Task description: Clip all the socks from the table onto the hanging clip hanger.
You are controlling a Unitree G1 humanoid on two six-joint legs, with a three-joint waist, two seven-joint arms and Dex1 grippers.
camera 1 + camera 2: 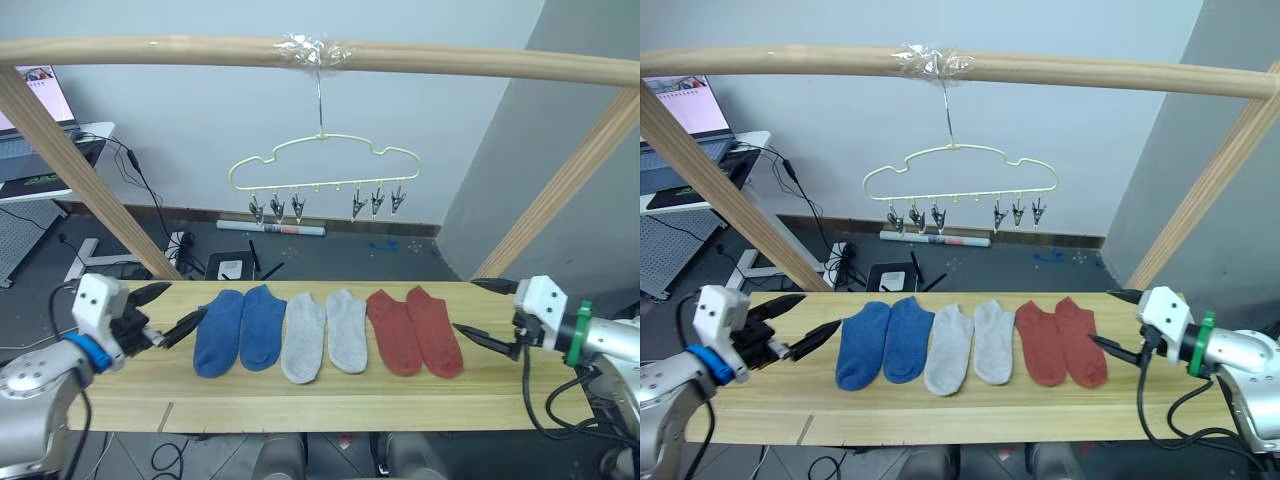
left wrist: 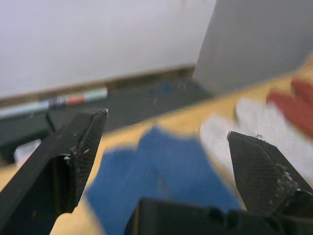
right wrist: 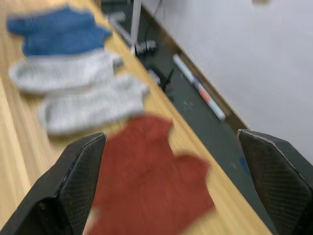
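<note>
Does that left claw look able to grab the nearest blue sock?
Probably yes: the left claw is open beside the blue sock, with nothing between them.

You get even, soft daylight-like light in both eye views, sharp throughout, with only faint shadows under the socks (image 1: 325,335) on the counter (image 1: 300,400). Both wrist views are blurred: socks and floor smear, while the black fingers (image 2: 73,156) stay fairly crisp.

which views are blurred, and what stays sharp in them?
Left wrist view: blue socks and table smeared, gripper fingers crisp. Right wrist view: rust red socks and grey socks soft, fingers sharp. Left eye view: socks, clip hanger all in focus.
</note>
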